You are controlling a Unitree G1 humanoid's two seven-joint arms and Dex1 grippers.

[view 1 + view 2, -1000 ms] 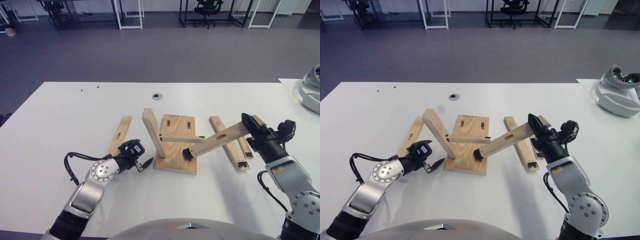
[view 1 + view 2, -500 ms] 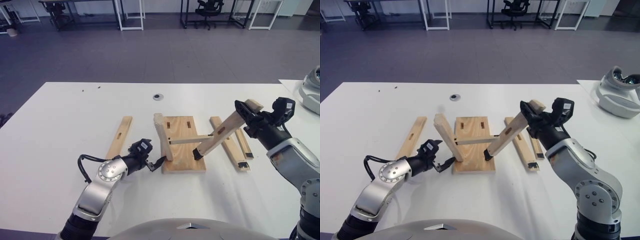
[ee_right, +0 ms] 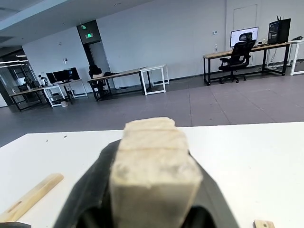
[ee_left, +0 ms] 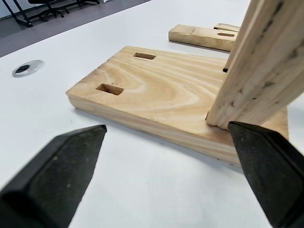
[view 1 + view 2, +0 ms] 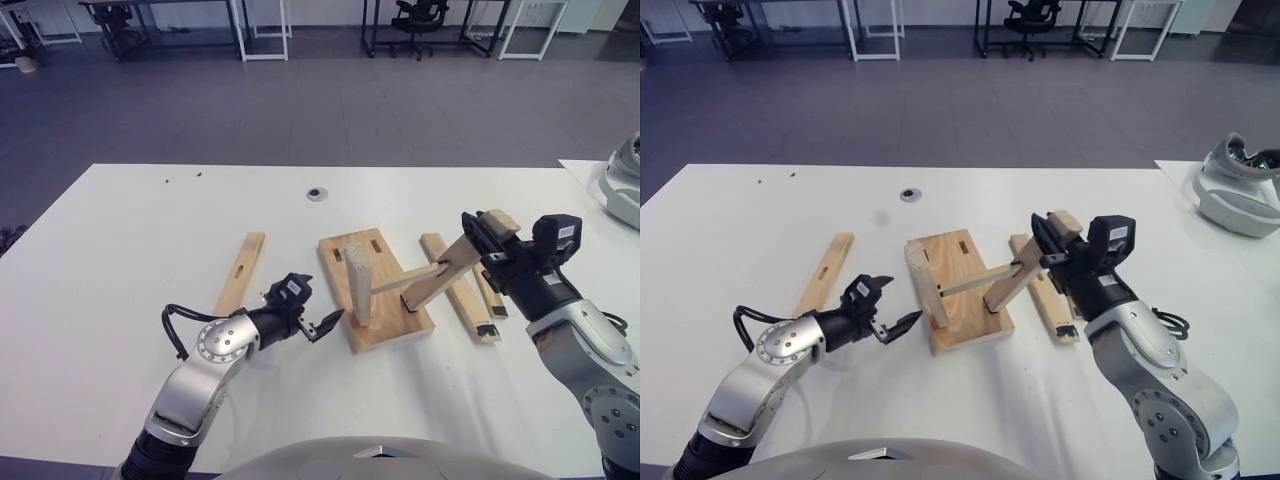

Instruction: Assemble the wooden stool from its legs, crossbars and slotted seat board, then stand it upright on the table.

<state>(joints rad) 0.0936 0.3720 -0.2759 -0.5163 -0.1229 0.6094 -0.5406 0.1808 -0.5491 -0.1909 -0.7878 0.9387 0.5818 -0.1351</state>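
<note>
Joints hard to read: the standing leg [image 5: 358,285] rises from the seat board [image 5: 390,322], but whether its foot sits in a slot cannot be told. Thin crossbar [image 5: 400,283] runs from it to a second, tilted leg [image 5: 440,275]; that leg's dark-tipped lower end is at the board's right edge, contact unclear.

Right gripper [image 5: 478,238] clamped on the tilted leg's upper end; in the right wrist view the end grain [image 3: 154,161] hides most of both dark fingers.

Left gripper [image 5: 318,302] spread wide, holding nothing, low over the table just beside the board's near left corner. Left wrist view: finger bases cut off at the frame edge, two slots of the board visible between them.

Loose pieces [image 5: 462,300] lie right of the board, partly covered by the tilted leg and right arm; count uncertain. Another loose leg [image 5: 241,268] lies flat to the board's left, apart from it.

Table [image 5: 120,260] white, with a round grommet [image 5: 316,193] beyond the board. White headset [image 5: 622,180] cut off at the right edge. Room behind: grey floor, white-framed desks, an office chair [image 5: 412,15].
</note>
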